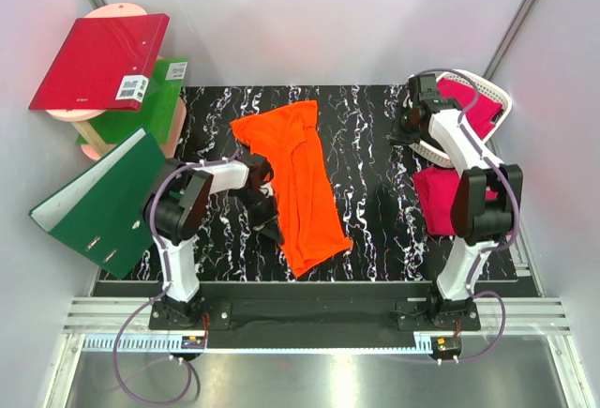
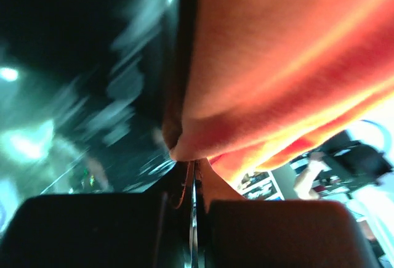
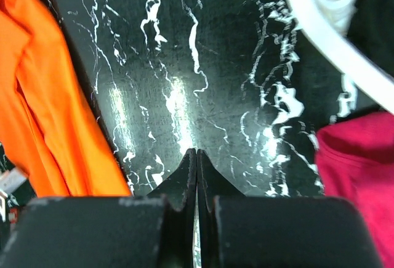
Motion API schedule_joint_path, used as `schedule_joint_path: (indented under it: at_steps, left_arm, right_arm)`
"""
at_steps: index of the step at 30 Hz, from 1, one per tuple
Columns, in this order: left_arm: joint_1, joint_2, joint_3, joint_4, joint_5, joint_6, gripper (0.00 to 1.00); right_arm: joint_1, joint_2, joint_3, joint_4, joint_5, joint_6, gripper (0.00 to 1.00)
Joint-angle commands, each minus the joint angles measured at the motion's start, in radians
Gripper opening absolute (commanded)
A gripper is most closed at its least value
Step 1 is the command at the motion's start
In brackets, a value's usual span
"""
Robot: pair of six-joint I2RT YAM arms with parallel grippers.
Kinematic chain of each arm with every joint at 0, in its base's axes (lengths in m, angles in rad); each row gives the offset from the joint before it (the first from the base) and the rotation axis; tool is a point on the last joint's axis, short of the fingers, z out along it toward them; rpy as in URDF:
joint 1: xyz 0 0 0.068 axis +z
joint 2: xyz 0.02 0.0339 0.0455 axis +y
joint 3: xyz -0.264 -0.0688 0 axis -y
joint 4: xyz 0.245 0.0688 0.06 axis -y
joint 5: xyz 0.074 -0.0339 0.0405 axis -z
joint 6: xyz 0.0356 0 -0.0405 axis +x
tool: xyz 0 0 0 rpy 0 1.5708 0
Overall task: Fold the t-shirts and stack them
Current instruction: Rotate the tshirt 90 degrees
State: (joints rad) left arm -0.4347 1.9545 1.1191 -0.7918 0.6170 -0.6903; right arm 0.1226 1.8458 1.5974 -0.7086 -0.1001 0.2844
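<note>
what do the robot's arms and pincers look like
Both the left arm and right arm have white links with bulky black joint housings on black bases. A purple-grey cable loops from each base. The left pincer and right pincer have two black fingers tapering to thin tips.

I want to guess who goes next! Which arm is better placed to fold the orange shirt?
Probably the left: the left gripper sits shut at the edge of the orange t-shirt, while the right gripper hangs shut over bare table by the white basket.
</note>
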Motion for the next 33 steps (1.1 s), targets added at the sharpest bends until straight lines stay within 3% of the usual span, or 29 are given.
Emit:
schedule_joint_path:
  at_steps: [1, 4, 6, 10, 11, 13, 14, 17, 21, 28, 31, 33]
  left_arm:
    - [-0.002, -0.127, -0.033, -0.090, -0.114, 0.084, 0.00]
    - [-0.006, -0.222, 0.071, -0.183, -0.177, 0.118, 0.00]
    - [-0.006, -0.271, 0.184, -0.222, -0.226, 0.141, 0.36]
    - [-0.009, -0.328, 0.349, -0.277, -0.299, 0.149, 0.64]
    - [-0.010, -0.347, 0.369, -0.277, -0.313, 0.144, 0.74]
    - [-0.010, -0.359, 0.401, -0.276, -0.353, 0.137, 0.76]
    - [-0.010, -0.371, 0.406, -0.276, -0.373, 0.127, 0.76]
    - [-0.009, -0.406, 0.390, -0.256, -0.399, 0.100, 0.76]
    - [-0.009, -0.451, 0.351, -0.225, -0.418, 0.066, 0.76]
    - [-0.007, -0.471, 0.315, -0.193, -0.404, 0.048, 0.77]
    - [-0.009, -0.474, 0.323, -0.182, -0.390, 0.051, 0.77]
    - [-0.009, -0.479, 0.332, -0.178, -0.388, 0.057, 0.78]
  right_arm:
    - [0.005, 0.068, 0.081, 0.000, -0.076, 0.022, 0.00]
    - [0.014, 0.159, 0.168, 0.014, -0.150, 0.039, 0.00]
    - [0.037, 0.243, 0.278, 0.023, -0.215, 0.059, 0.00]
    - [0.133, 0.429, 0.551, 0.037, -0.299, 0.071, 0.00]
    - [0.155, 0.478, 0.713, 0.029, -0.311, 0.076, 0.00]
    - [0.202, 0.646, 0.893, -0.012, -0.335, 0.134, 0.00]
    - [0.216, 0.756, 1.064, -0.025, -0.354, 0.162, 0.00]
    - [0.252, 0.928, 1.292, 0.010, -0.365, 0.271, 0.00]
    - [0.265, 0.937, 1.147, 0.173, -0.386, 0.401, 0.00]
    - [0.301, 0.992, 1.122, 0.101, -0.394, 0.375, 0.00]
    - [0.313, 0.978, 1.124, 0.028, -0.287, 0.304, 0.00]
    - [0.336, 0.952, 1.157, -0.073, -0.077, 0.251, 0.00]
